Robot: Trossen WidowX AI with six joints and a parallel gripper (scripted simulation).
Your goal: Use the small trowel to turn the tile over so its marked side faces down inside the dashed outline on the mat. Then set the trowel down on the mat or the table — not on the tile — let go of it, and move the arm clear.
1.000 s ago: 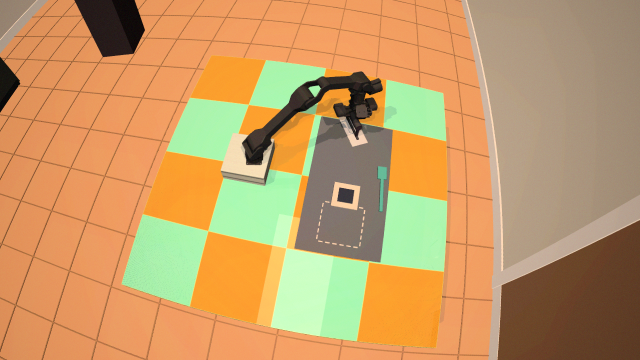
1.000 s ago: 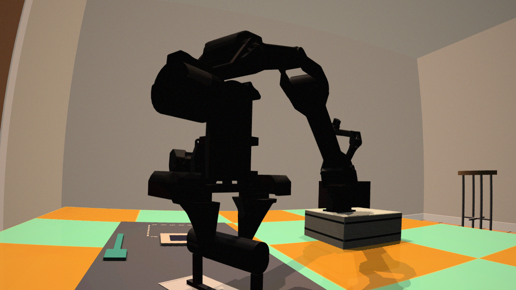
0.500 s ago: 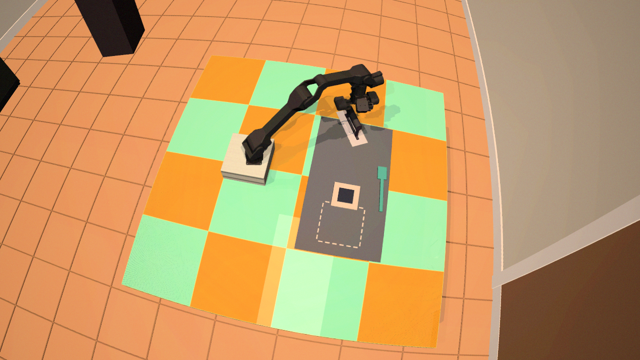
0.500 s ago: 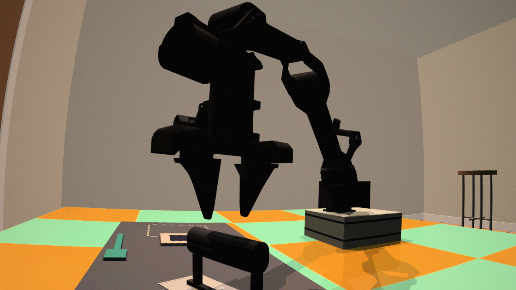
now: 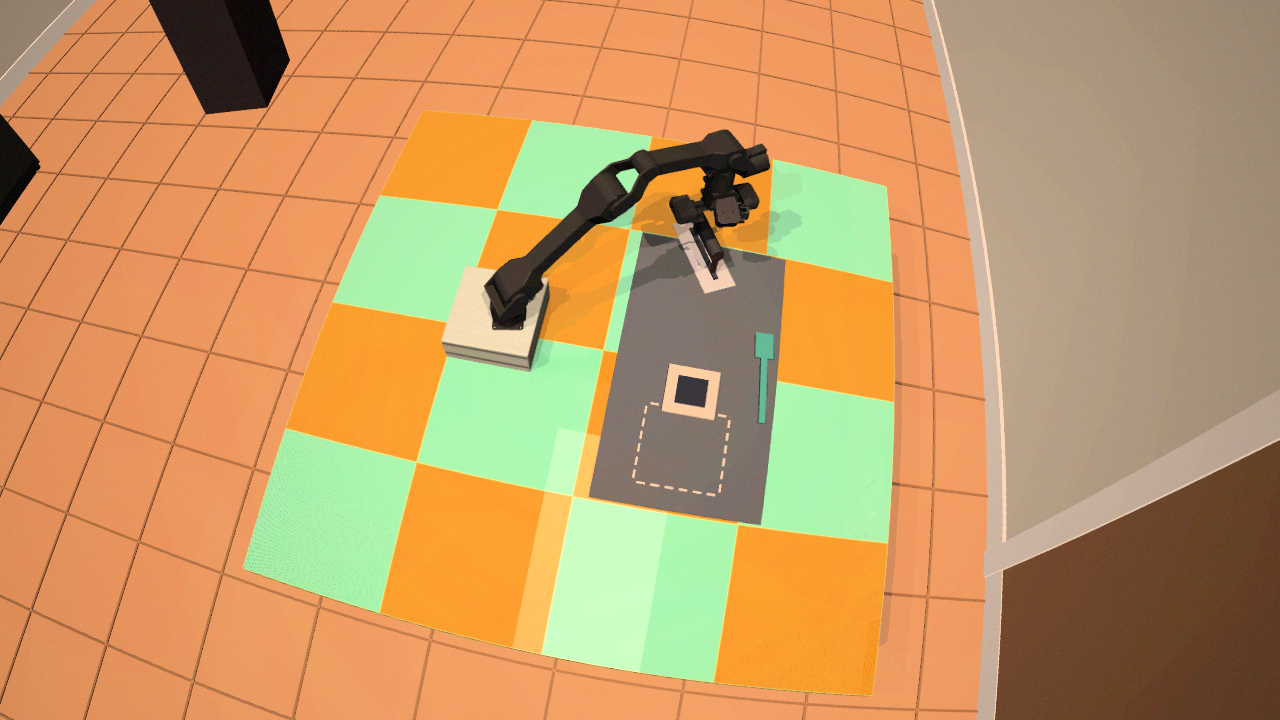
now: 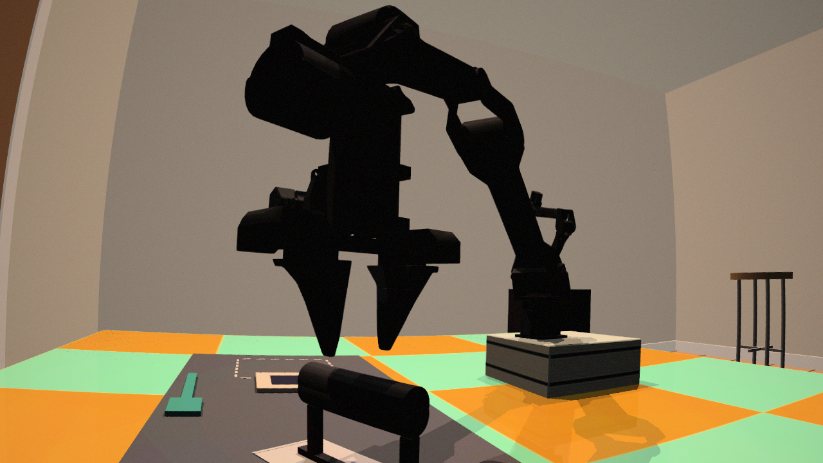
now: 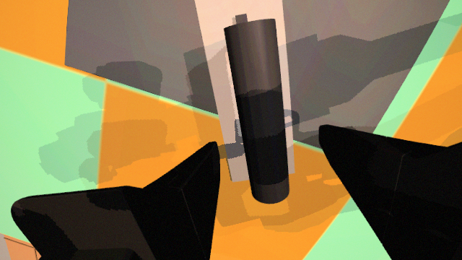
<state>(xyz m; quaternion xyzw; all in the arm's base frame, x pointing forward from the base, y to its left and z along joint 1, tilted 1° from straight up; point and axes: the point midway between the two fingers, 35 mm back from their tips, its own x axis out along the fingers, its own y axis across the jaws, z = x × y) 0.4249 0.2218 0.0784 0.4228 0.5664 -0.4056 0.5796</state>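
The trowel [image 5: 718, 283] [image 6: 363, 397] [image 7: 258, 68] is a pale flat plate with a raised dark round handle. It stands handle up across the mat's far edge, partly on the table. My gripper [image 6: 356, 351] [image 7: 268, 141] is open and empty, above the handle, with a finger to each side of it in the wrist view. The tile [image 5: 691, 391] [image 6: 276, 389] lies flat on the mat [image 5: 662, 322] [image 6: 230, 426] [image 7: 144, 36], its dark square facing up. It overlaps the upper edge of the dashed outline [image 5: 719, 493] in the top view and lies mostly outside it.
A teal flat-headed tool [image 5: 763, 346] [image 6: 184, 405] lies along the mat's right side in the top view. The arm's base stands on a pale block [image 5: 474, 322] [image 6: 595, 368] left of the mat in that view. The checkered table [image 5: 832, 331] surrounds the mat.
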